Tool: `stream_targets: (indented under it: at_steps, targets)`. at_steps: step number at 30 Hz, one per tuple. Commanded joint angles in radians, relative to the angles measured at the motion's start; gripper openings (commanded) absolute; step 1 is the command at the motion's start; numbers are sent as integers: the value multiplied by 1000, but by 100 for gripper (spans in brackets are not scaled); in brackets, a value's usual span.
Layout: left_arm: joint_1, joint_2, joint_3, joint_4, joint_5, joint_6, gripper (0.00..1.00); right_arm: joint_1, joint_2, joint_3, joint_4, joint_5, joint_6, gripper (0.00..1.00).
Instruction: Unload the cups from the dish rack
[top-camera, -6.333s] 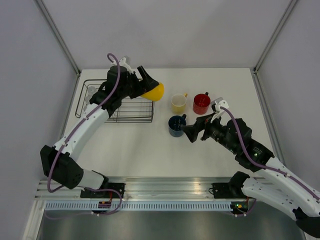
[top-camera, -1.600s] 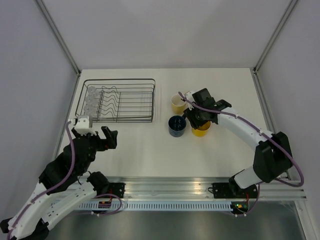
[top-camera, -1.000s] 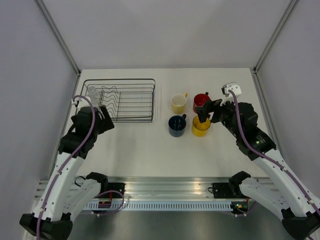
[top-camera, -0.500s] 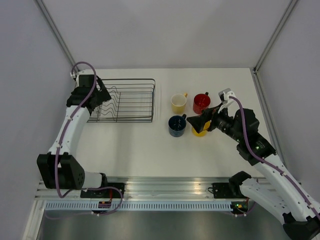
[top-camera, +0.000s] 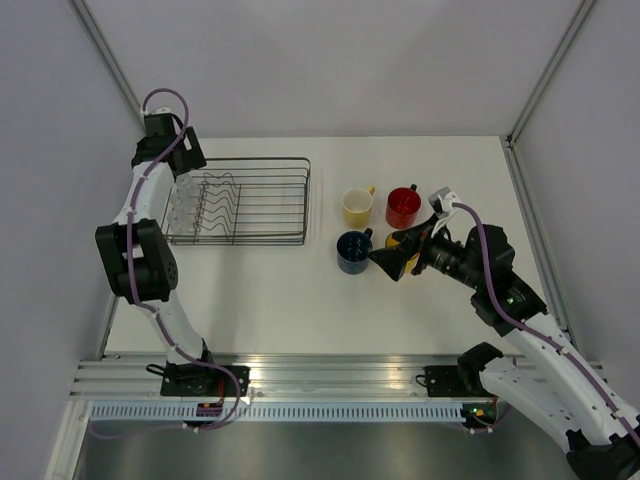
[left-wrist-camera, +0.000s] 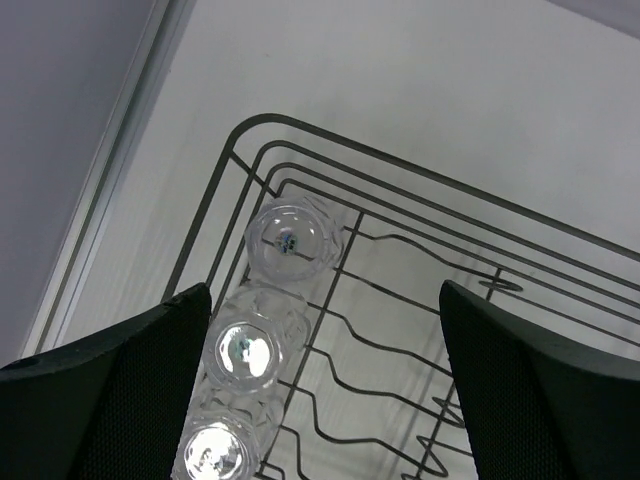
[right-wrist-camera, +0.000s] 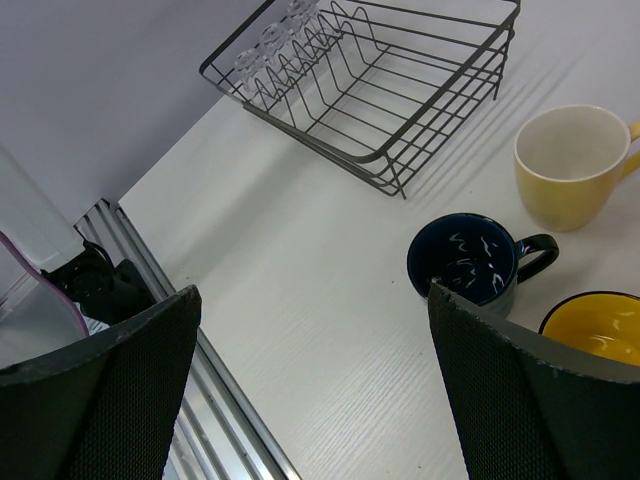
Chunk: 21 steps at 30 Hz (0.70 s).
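Three clear glasses (left-wrist-camera: 247, 350) stood in a row along the left side of the dish rack (left-wrist-camera: 420, 215), at the lower left of the left wrist view. They were packed so close that they seemed to touch. Four mugs were already out on the table (top-camera: 280, 290), right of the rack in the top view: a cream mug (top-camera: 357, 206), a red mug (top-camera: 402, 207), a dark blue mug (top-camera: 353, 251) and a yellow mug (right-wrist-camera: 595, 325), the last mostly hidden there behind the right claw (right-wrist-camera: 311, 292).

The left claw (left-wrist-camera: 322, 288) hung above the rack's far left corner, spread wide and holding nothing. The farthest glass lay just inside its left finger. The right claw was also spread and empty, well above the blue and yellow mugs at the right of its own view.

The glasses looked like the only part of the job left, and the riskiest. Because they sat so tight together, a finger coming down between two of them could tip or shove the neighbour. The rack's rim and wavy wires ran right beside the row, so a finger might snag there and drag the rack. Smooth glass could also slip from a shallow pinch. The right claw, being so far above the mugs, would clear them if it swung sideways.
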Motion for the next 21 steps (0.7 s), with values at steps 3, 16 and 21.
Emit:
stream_targets:
  at_steps: [3, 16, 21]
  targets:
    - [89, 67, 81, 37, 97, 93, 97, -2, -2, -26, 82, -21, 2, 98]
    - [90, 144, 93, 31, 151, 110, 82, -2, -17, -51, 96, -42, 8, 96]
    - [78, 157, 100, 17, 122, 115, 83, -2, -11, -57, 97, -56, 9, 96]
